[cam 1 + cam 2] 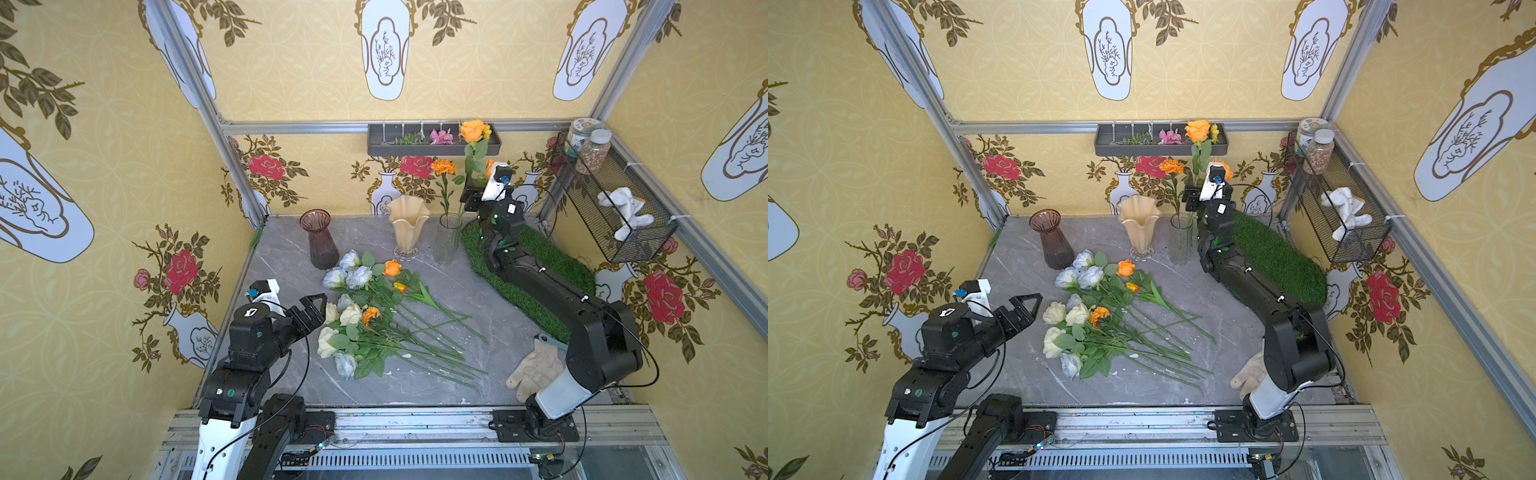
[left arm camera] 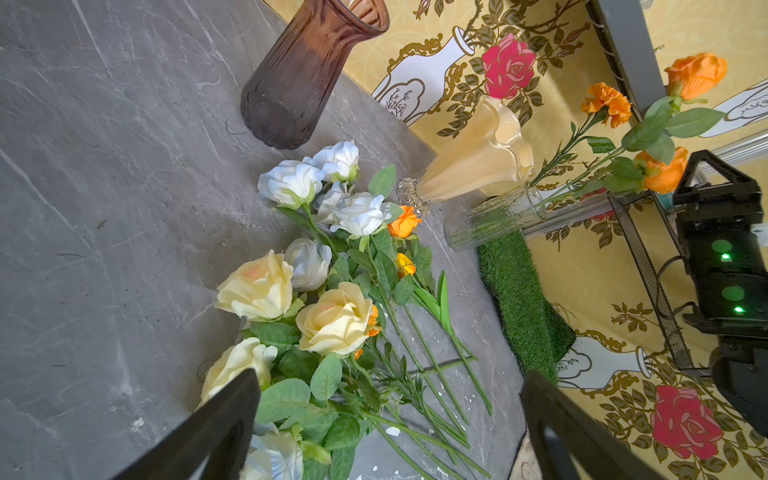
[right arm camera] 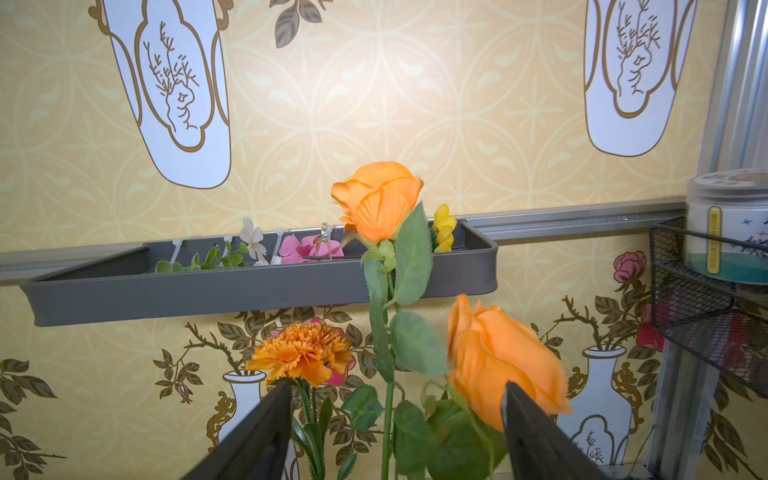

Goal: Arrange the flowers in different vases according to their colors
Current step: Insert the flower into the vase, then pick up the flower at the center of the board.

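Orange, cream-white and pale blue flowers lie heaped mid-table, stems pointing right. Behind them stand the purple-brown vase, the cream ruffled vase and the clear vase. The clear vase holds an orange marigold and two orange roses. My right gripper is open high above the clear vase, with the rose stems loose between its jaws. To the left of the heap my left gripper hovers open over the cream roses, holding nothing.
A grey wall tray holds small pink and yellow blossoms. A wire basket with jars and a white cloth hangs on the right wall. A green turf mat lies under the right arm, and a work glove lies front right.
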Motion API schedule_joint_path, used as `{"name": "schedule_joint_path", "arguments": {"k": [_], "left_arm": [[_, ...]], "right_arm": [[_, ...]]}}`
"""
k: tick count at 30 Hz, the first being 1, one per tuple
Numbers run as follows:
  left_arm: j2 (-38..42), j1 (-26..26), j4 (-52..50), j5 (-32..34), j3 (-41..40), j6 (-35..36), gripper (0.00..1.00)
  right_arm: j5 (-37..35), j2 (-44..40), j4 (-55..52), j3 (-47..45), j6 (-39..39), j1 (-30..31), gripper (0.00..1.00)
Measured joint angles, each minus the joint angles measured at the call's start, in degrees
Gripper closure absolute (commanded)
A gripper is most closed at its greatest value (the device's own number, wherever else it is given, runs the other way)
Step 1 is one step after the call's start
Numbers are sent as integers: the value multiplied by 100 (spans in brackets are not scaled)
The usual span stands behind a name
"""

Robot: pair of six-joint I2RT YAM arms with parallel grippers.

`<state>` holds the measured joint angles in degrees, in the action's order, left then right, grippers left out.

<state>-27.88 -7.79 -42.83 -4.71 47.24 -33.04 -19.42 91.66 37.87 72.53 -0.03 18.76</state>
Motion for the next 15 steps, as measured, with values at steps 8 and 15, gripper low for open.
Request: {"name": "schedule_joint_path", "arguments": {"k": [8,15], "left_arm": [[151,-55,2,2,-11,0,0],[234,-122,61,0,-52,0,0]], "right_arm": [[186,-1191,-1683,-81,496,269,21],[1001,-1552,-4586,236,1344,1003,35]]}}
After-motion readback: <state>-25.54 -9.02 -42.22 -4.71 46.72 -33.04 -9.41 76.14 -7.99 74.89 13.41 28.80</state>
